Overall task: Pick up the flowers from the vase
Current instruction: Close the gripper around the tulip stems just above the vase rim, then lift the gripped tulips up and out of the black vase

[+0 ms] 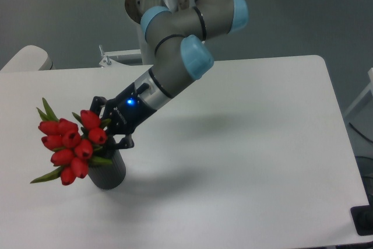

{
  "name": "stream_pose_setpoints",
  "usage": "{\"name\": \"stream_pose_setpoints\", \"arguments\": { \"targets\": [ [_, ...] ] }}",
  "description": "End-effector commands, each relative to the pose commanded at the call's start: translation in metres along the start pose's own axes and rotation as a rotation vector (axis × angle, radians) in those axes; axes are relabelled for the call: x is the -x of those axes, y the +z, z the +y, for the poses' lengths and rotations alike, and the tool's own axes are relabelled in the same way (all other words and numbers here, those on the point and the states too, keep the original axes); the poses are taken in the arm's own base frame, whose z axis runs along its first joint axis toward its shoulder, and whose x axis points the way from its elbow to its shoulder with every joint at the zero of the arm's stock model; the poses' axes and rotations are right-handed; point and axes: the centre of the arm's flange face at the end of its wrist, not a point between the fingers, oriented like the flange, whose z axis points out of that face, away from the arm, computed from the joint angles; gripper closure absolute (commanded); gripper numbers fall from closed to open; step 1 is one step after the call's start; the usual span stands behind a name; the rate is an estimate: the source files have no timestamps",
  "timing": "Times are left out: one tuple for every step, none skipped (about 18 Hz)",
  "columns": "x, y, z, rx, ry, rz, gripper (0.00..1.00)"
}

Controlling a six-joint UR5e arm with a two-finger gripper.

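Just left of gripper [110, 130], flowers [71, 144].

We find no legible text, label, brand, number or sign anywhere in this view. The arm's grey housing [175, 68] and its blue joint caps carry no marking we can make out. The gripper [111, 129], just above the vase [109, 172], shows only a small blue light, not a character. The vase's dark ribbed wall is unmarked as far as we can see. The white table [262, 144] to the right of the vase bears no print.
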Motion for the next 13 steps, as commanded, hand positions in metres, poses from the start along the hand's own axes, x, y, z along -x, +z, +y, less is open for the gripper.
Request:
{"name": "stream_pose_setpoints", "arguments": {
  "targets": [
    [-0.001,-0.005,-0.007,-0.033,-0.009,0.007,0.81],
    [-0.002,-0.01,-0.011,-0.059,-0.025,0.011,0.81],
    [-0.003,-0.011,-0.015,-0.077,-0.036,0.02,0.81],
    [-0.003,-0.013,-0.02,-0.09,-0.034,0.022,0.8],
    [-0.003,-0.014,-0.023,-0.09,-0.036,0.02,0.8],
    [-0.002,-0.015,-0.027,-0.093,-0.035,0.019,0.8],
    [-0.002,-0.018,-0.031,-0.096,-0.042,0.016,0.8],
    [0.0,-0.023,-0.036,-0.104,-0.052,0.011,0.8],
    [0.003,-0.03,-0.041,-0.118,-0.063,0.006,0.8],
    [0.005,-0.036,-0.047,-0.135,-0.077,0.004,0.8],
    [0.007,-0.043,-0.052,-0.151,-0.095,0.002,0.8],
    [0.01,-0.051,-0.058,-0.161,-0.107,-0.005,0.8],
    [0.012,-0.058,-0.064,-0.167,-0.109,-0.015,0.8]
  ]
}}
